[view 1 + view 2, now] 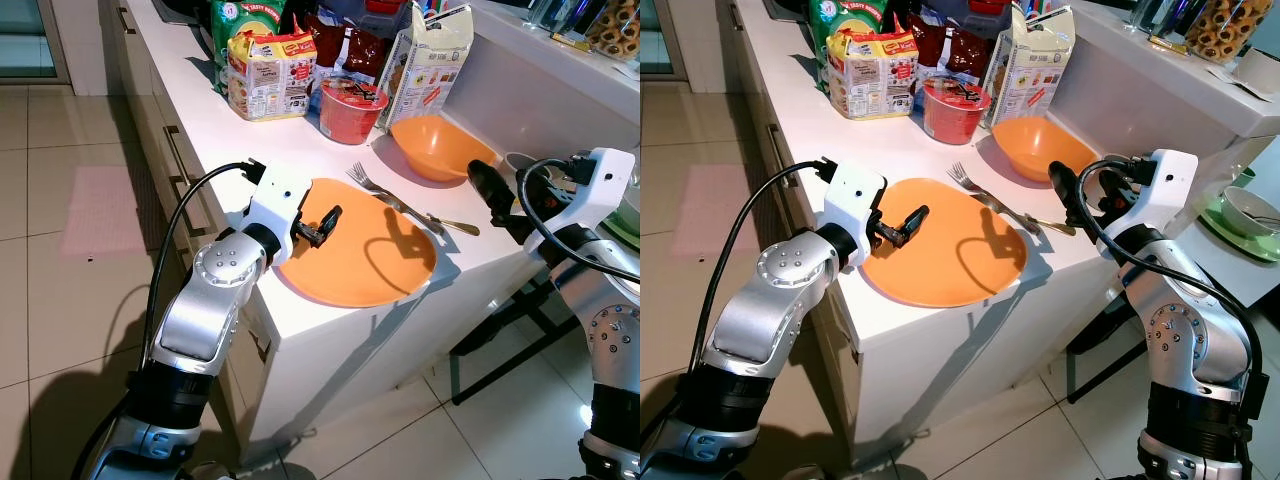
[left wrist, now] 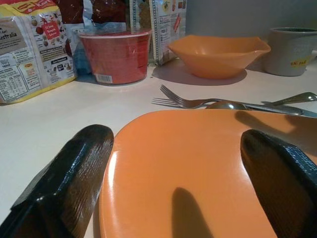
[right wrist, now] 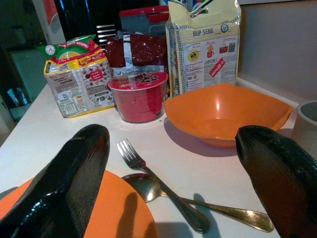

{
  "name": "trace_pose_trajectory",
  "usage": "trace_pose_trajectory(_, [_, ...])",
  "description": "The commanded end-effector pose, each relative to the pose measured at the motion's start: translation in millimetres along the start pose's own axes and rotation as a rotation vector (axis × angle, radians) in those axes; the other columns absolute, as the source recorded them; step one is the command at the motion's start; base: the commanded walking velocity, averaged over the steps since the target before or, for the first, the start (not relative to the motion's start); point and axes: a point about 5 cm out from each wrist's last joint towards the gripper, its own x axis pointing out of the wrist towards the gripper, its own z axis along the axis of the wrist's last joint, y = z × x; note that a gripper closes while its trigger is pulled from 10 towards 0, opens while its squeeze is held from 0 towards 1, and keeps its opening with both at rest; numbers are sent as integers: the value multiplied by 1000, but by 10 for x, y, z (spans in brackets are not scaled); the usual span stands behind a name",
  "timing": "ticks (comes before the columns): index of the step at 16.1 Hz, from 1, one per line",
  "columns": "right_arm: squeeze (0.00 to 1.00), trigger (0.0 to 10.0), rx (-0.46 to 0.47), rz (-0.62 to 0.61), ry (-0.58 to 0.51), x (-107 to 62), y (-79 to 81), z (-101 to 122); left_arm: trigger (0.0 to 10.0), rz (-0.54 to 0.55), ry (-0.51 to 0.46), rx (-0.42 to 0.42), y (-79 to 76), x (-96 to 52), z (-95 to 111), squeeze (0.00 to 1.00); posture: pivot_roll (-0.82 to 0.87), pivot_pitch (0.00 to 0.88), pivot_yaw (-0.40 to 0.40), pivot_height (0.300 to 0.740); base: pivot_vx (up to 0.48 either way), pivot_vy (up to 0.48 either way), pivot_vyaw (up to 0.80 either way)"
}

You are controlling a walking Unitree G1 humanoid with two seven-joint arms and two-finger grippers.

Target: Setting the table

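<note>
The left gripper [image 1: 322, 228] holds its two black fingers [image 2: 69, 183] apart, empty, low over the near-left rim of the flat round orange plate [image 1: 365, 250], which lies at the front edge of the white countertop [image 1: 215, 130] and slightly overhangs it. The right gripper [image 1: 1072, 200] hangs above the counter near its front edge, its black fingers [image 3: 67, 191] likewise spread and holding nothing, pointed across the plate's right side. Between the two grippers, just beyond the plate's far rim, a silver metal fork [image 1: 375, 190] and a brass-toned metal spoon [image 3: 198, 203] lie crossed on the counter, handles toward the right gripper; the spoon's bowl touches or slightly underlies the plate edge, though which cannot be told. Behind them sits an empty orange plastic bowl [image 1: 440, 145], and to its right a grey mug [image 2: 292, 49], partly cut off in both wrist views. Further back stand a red cup of instant noodles [image 1: 350, 108], a yellow multipack of noodles [image 1: 270, 75], a pale cream cracker bag [image 1: 430, 60] and dark red snack packets [image 3: 136, 52], whose labels are mostly too small to read. A raised white ledge [image 1: 1180, 80] bounds the counter on the right, carrying a jar of ring-shaped snacks [image 1: 1220, 25], cropped at the frame edge.
</note>
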Motion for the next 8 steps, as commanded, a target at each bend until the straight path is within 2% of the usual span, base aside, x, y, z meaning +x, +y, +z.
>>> trace_pose_trajectory(1, [0,10000,-5,0,-17,10,-27,63,10000,-22,-16,7,-68,16,56,0,4,0,-239,740,0,0,0])
trace_pose_trajectory(8, [0,10000,-7,5,-13,24,-15,59,10000,-16,-14,11,-56,16,62,0,3,0,-244,740,0,0,0])
